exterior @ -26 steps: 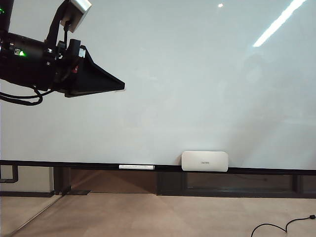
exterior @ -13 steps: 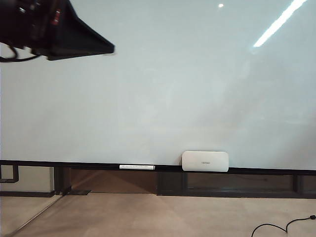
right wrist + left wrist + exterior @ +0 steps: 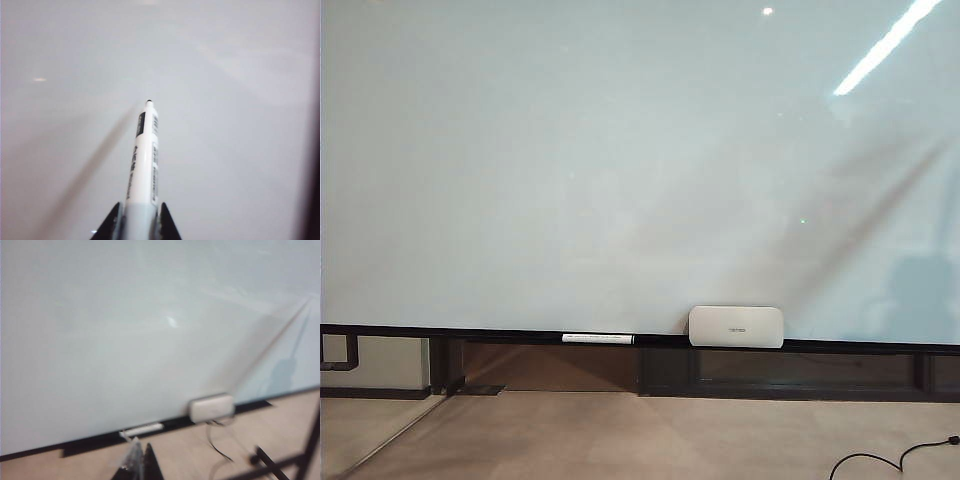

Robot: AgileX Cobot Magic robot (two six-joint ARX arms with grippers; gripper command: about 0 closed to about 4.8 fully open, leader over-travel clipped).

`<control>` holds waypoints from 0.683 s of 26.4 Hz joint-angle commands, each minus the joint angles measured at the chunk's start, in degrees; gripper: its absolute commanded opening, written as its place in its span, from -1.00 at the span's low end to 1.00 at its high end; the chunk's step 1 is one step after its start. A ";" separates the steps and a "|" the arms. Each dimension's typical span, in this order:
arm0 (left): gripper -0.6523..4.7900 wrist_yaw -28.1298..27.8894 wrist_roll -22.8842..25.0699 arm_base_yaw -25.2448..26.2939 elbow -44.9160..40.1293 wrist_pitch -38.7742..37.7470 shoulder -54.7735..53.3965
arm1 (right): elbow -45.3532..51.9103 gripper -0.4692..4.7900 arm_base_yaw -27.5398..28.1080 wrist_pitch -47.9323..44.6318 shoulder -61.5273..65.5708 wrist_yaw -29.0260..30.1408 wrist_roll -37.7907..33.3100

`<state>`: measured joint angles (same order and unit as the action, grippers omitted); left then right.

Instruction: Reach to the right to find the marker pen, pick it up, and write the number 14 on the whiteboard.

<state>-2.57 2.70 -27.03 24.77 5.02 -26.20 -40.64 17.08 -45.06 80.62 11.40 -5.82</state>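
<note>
One whiteboard [image 3: 620, 170], bare, no digits on it. On its black bottom rail [image 3: 500, 333]: one capped white marker [image 3: 597, 338] left of centre, one small white box [image 3: 736, 326] just right of it. Right tool [image 3: 136, 222] pinching a second marker pen [image 3: 145, 160], nib aimed at the board, not touching. Left tool [image 3: 139, 462] tips look pressed together w/ nothing between, near side, high.

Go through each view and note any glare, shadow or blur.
Exterior view: sharp, ceiling-light glare streak on the whiteboard. Left wrist view: blurred throughout, faint shadow on the board. Right wrist view: marker pen in the right gripper fairly sharp, soft shadow beside it.
</note>
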 commanded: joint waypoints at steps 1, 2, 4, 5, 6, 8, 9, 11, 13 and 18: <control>-0.78 -0.04 0.35 -0.02 0.15 -0.81 3.34 | -0.24 -0.83 -8.35 -0.11 -3.52 0.24 -0.26; -0.78 1.97 2.51 0.07 0.17 -0.17 3.67 | -0.68 -0.83 -13.09 -0.11 -3.72 0.11 -0.55; -0.78 4.24 3.04 0.07 0.24 1.33 3.72 | -1.95 -0.83 -19.10 0.81 -3.26 -0.02 -1.57; -0.78 4.24 2.86 0.07 0.28 1.95 3.72 | -2.49 -0.83 -20.90 1.64 -3.23 -0.24 -1.75; -0.78 4.24 2.89 0.07 0.35 2.56 3.72 | -3.17 -0.83 -22.80 2.60 -3.04 -0.81 -1.66; -0.78 4.33 3.15 0.07 0.85 3.58 3.69 | -4.94 -0.83 -26.60 4.17 -2.56 -1.42 -1.38; -0.78 4.35 3.54 0.07 1.14 3.91 3.69 | -5.92 -0.83 -28.35 4.59 -2.19 -1.42 -1.38; -0.78 5.14 5.18 0.07 2.03 3.78 3.65 | -7.48 -0.83 -30.80 4.57 -1.31 -1.42 -1.38; -0.78 6.10 5.90 0.07 2.95 3.41 3.67 | -9.27 -0.83 -33.33 4.81 -0.28 -1.33 -1.44; -0.78 7.63 5.90 0.50 4.98 0.72 3.65 | -14.53 -0.83 -38.51 6.45 3.06 -1.27 -1.29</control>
<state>3.99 8.21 -26.72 29.28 6.52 -22.52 -53.89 -20.43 -38.24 83.18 10.13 -7.07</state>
